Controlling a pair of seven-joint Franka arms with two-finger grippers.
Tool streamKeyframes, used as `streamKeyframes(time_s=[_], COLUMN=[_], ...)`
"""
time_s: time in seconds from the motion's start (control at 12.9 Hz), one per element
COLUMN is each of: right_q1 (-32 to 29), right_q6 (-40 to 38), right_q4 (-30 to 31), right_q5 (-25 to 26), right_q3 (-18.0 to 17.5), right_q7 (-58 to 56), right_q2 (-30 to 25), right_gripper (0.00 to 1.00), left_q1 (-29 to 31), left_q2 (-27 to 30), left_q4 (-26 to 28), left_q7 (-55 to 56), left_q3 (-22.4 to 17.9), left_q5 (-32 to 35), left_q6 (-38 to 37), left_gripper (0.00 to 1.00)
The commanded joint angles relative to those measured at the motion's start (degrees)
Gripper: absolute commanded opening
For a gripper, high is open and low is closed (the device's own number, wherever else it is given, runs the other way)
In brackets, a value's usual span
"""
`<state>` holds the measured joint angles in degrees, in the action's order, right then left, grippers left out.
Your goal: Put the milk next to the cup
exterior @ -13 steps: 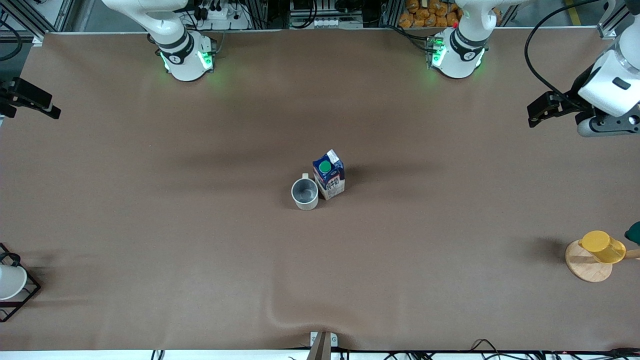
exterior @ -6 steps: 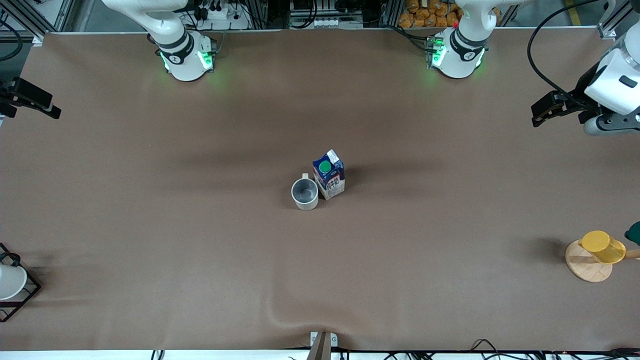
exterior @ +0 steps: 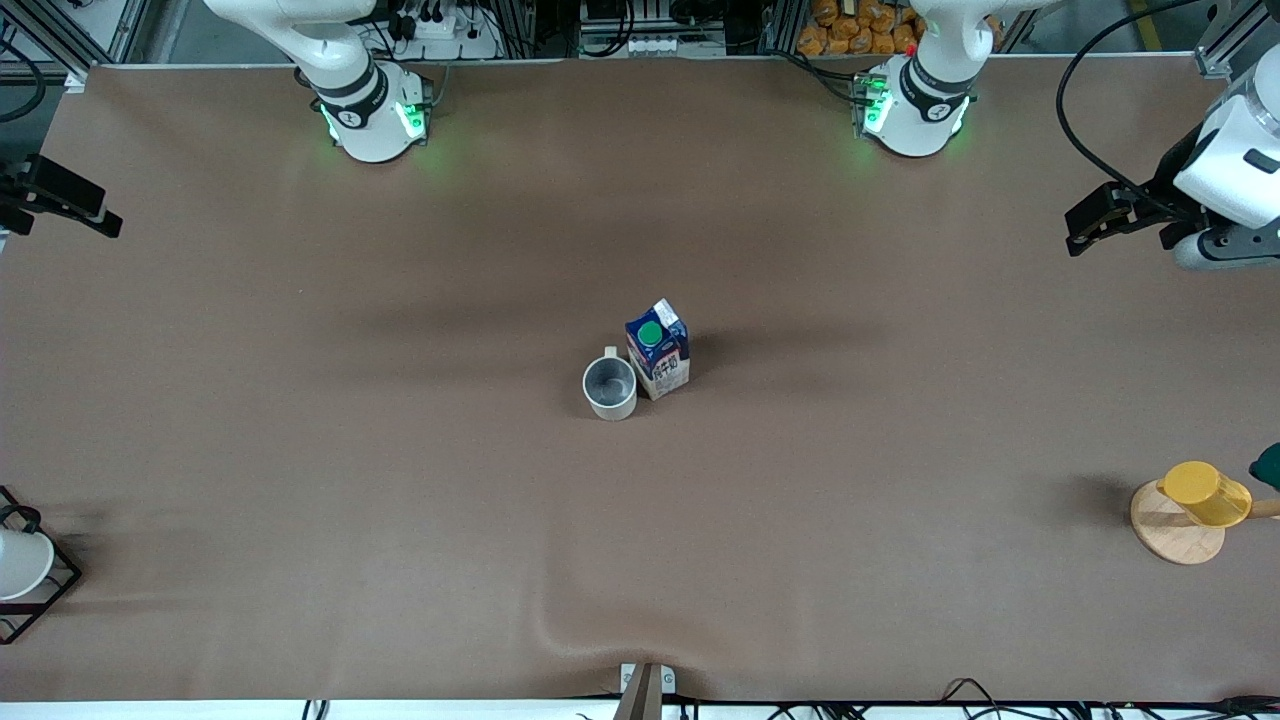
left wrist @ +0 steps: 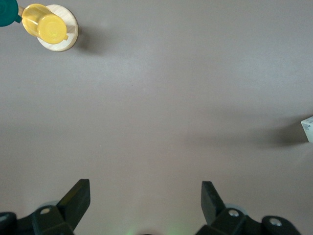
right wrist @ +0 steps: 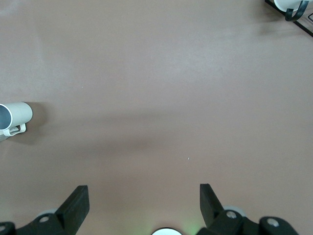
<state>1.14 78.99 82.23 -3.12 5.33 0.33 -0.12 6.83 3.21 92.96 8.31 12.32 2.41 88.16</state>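
Note:
The milk point(exterior: 657, 358), a blue-and-white carton with a green cap, stands upright at the middle of the table. The cup point(exterior: 609, 388), a cream mug with a grey inside, stands right beside it, slightly nearer the front camera, toward the right arm's end. My left gripper point(exterior: 1085, 225) is open and empty, up over the left arm's end of the table, well away from both. Its wrist view point(left wrist: 145, 188) shows bare table and a sliver of the milk point(left wrist: 308, 129). My right gripper point(exterior: 95, 215) is open and empty over the right arm's end; its wrist view point(right wrist: 144, 192) shows the cup point(right wrist: 14, 117).
A yellow cup point(exterior: 1205, 492) hangs on a wooden stand with a round base at the left arm's end, near the front camera, with a teal object point(exterior: 1268, 465) beside it. A plain white cup in a black wire frame point(exterior: 20, 565) stands at the right arm's end.
My left gripper has barely moved. The milk, the cup and the right arm have not moved.

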Motion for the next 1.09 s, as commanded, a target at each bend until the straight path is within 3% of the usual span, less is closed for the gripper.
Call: streamKeyframes(time_s=[0.0, 1.01], right_q1=[-0.53, 0.00], right_q6=[-0.15, -0.15], right_q4=[1.17, 0.30], right_q5=[-0.48, -0.57], right_q3=[-0.41, -0.85], right_q7=[-0.68, -0.68], right_q2=[-1.29, -1.11], right_gripper=[1.00, 1.00], left_q1=[-0.59, -1.03], left_q2=[0.04, -1.36], left_q4=[-0.68, -2.96], left_q7=[-0.32, -0.23], left_q3=[-0.72, -0.37], left_q5=[-1.36, -1.62], left_q6=[0.09, -0.97], left_gripper=[1.00, 1.00])
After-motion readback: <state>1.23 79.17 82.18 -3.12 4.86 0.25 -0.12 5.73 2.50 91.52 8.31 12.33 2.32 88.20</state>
